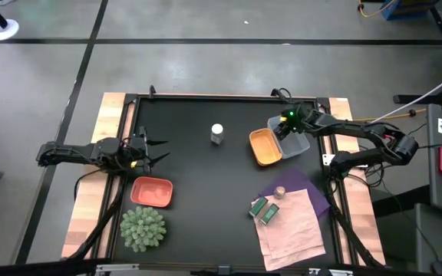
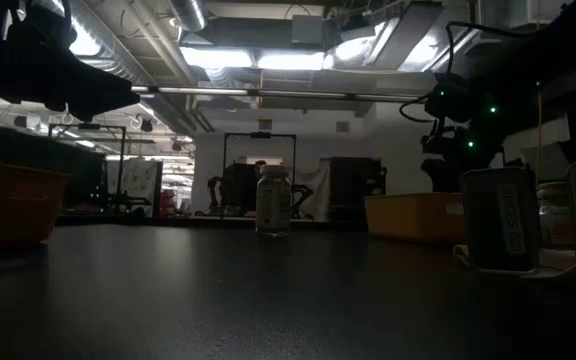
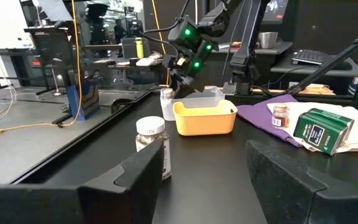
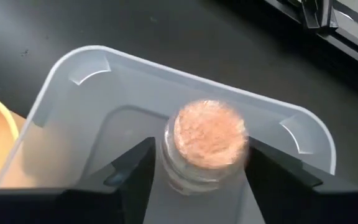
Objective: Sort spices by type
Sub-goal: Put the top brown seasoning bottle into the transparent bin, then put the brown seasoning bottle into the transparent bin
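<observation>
A pinkish-topped jar (image 4: 209, 144) is held between the fingers of the right gripper (image 4: 197, 165) over the clear tray (image 4: 92, 93), just beside the orange tray (image 1: 265, 147); the left gripper (image 1: 153, 150) is parked open near the salmon-red tray (image 1: 152, 191). If released while tilted or too high, the jar is judged likely to tip against the tray wall or roll. The white-capped jar (image 1: 217, 133), second pinkish-topped jar (image 1: 280, 192) and green packets (image 1: 264, 210) remain unsorted.
</observation>
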You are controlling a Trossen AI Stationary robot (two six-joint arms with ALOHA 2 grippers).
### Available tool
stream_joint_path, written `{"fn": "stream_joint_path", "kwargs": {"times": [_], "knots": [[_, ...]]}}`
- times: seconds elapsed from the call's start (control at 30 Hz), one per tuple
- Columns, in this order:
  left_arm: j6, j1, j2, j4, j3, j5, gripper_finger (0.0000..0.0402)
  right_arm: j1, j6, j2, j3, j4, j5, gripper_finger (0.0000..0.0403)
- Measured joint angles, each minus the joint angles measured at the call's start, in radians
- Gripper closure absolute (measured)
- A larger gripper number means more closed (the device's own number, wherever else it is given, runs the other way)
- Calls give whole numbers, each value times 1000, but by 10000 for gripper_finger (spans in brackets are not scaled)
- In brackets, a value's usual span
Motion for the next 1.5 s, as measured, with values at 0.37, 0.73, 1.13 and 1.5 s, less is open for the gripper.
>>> {"fn": "stream_joint_path", "kwargs": {"times": [0.37,0.73,1.13,1.5], "knots": [[-3,0,0,0,0,0,185,0,-4,-9,0,-6,0,112],[-3,0,0,0,0,0,185,0,-2,-48,146,-365,-2,116],[-3,0,0,0,0,0,185,13,63,-48,375,-783,-334,116],[-2,0,0,0,0,0,185,361,284,-48,391,-895,-351,116]]}}
